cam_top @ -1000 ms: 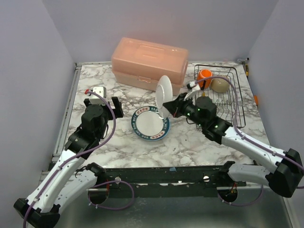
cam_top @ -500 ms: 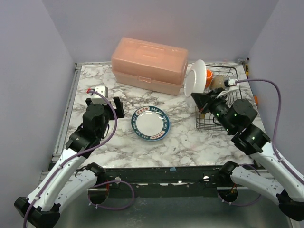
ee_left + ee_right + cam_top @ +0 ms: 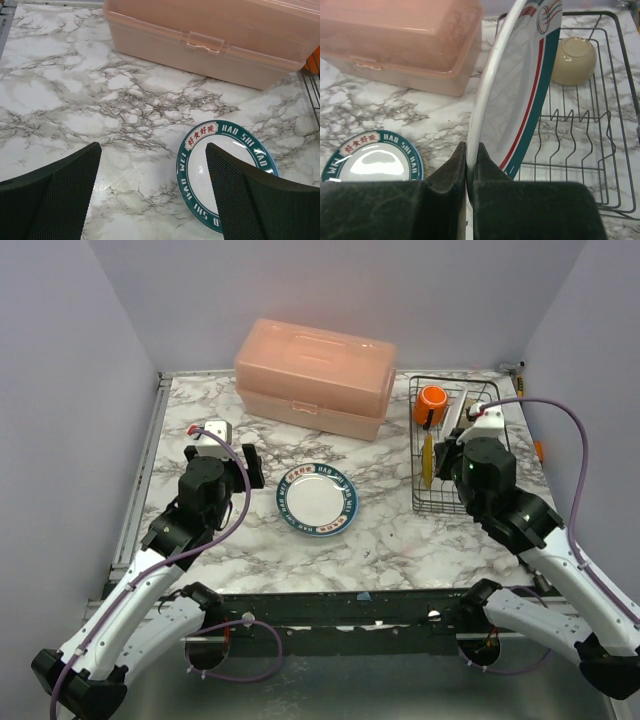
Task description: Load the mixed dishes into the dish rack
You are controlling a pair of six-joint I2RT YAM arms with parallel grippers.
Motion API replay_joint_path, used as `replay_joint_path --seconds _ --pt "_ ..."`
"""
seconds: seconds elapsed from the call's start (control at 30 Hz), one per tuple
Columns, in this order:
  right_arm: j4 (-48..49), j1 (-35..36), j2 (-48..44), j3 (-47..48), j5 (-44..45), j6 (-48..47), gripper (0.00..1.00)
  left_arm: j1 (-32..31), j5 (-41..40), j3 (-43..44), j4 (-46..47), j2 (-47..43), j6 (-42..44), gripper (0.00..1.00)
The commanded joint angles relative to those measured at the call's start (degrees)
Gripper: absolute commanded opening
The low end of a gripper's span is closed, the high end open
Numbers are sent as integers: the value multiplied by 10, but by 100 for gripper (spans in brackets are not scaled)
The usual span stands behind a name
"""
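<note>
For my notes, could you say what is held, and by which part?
The right gripper grips the white plate by its rim; left gripper holds nothing.

My left fingers (image 3: 55, 200) wore a matt black, mesh-textured covering. The table (image 3: 60, 75) was smooth and marble-patterned. The pink box (image 3: 210, 25) looked like translucent plastic, the rack (image 3: 580, 150) thin black wire. The lettered plate (image 3: 225, 175), striped plate (image 3: 520, 85) and orange mug (image 3: 431, 400) shone glossy; the cream bowl (image 3: 575, 60) looked duller.
</note>
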Motion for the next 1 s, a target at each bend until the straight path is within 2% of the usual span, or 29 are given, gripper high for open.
replay_joint_path --seconds 0.0,0.1,0.2,0.27,0.5,0.6,0.77,0.9,0.97 --pt "-30 -91 40 38 -57 -6 0 -4 13 7 -2 3 5 85" --pt "-39 -229 72 49 -206 3 0 -7 9 7 -3 2 6 85" --pt "-39 -380 101 64 -400 14 0 -11 7 7 -4 1 7 85" --pt "-43 -424 129 80 -473 26 0 -13 6 7 -4 0 8 85" --pt "-69 -430 153 147 -519 31 0 -18 6 8 -4 -2 9 85" --pt "-125 -430 190 191 -571 15 0 -19 13 10 -4 0 8 85" --pt "-156 -430 216 205 -643 -6 0 -19 16 10 -6 -1 7 85" --pt "-204 -430 244 219 -655 -41 0 -19 17 11 -6 2 7 85" --pt "-220 -430 248 221 -629 -55 0 -19 18 11 -8 4 7 85"
